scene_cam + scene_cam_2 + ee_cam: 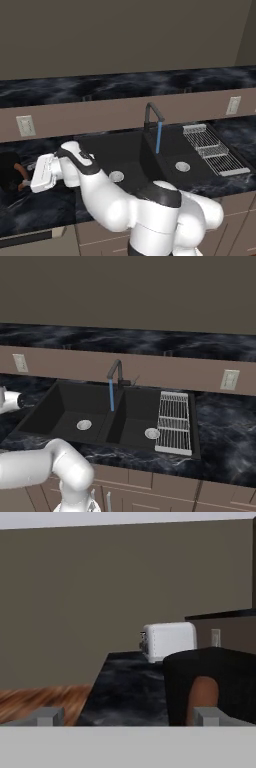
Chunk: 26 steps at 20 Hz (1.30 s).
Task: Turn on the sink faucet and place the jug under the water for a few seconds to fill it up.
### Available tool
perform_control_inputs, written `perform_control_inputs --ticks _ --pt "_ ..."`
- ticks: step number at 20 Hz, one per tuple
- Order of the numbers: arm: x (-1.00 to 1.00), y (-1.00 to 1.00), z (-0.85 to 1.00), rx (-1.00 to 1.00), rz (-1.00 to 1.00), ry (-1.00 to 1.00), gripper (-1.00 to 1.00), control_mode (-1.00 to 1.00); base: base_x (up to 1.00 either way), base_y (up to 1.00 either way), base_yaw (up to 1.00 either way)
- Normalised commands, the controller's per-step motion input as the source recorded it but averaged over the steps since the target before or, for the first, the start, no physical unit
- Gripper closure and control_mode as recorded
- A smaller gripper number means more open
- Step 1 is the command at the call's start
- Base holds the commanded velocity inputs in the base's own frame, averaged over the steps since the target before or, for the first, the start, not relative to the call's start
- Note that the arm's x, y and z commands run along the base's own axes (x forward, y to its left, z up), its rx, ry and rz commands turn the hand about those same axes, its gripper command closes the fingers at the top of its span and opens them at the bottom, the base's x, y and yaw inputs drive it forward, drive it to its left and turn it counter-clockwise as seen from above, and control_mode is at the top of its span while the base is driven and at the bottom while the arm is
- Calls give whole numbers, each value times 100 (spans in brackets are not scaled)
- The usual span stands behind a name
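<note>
Arm stretched left, fingers spread wide beside the jug.

Taupe wall, dark marble counter, wood floor.

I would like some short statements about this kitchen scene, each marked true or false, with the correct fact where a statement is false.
1. Water is running from the sink faucet. True.
2. The jug stands inside the sink. False: it stands on the counter, left of the sink.
3. The pincer is open and holds nothing. True.
4. The stream falls into the large bowl. False: it falls at the divider's right side, into the smaller bowl.
5. A toaster stands on the counter beyond the jug. True.
6. The drying rack lies left of the sink. False: it lies at the right side.
</note>
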Motion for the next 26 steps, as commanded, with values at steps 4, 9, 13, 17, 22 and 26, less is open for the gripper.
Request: perform_control_inputs --ticks 4,9,13,17,22,26 --pt "9 3 -4 0 -3 1 -100 -100 0 0 0" --pt "18 2 -10 0 -3 2 -100 -100 0 0 0" --pt "15 5 -13 0 -3 2 -100 -100 0 0 0" --pt "16 14 -18 0 -3 2 -100 -100 0 0 0" --pt "17 19 -16 0 -3 1 -100 -100 0 0 0" --pt "14 18 -12 0 -3 0 -100 -100 0 0 0"
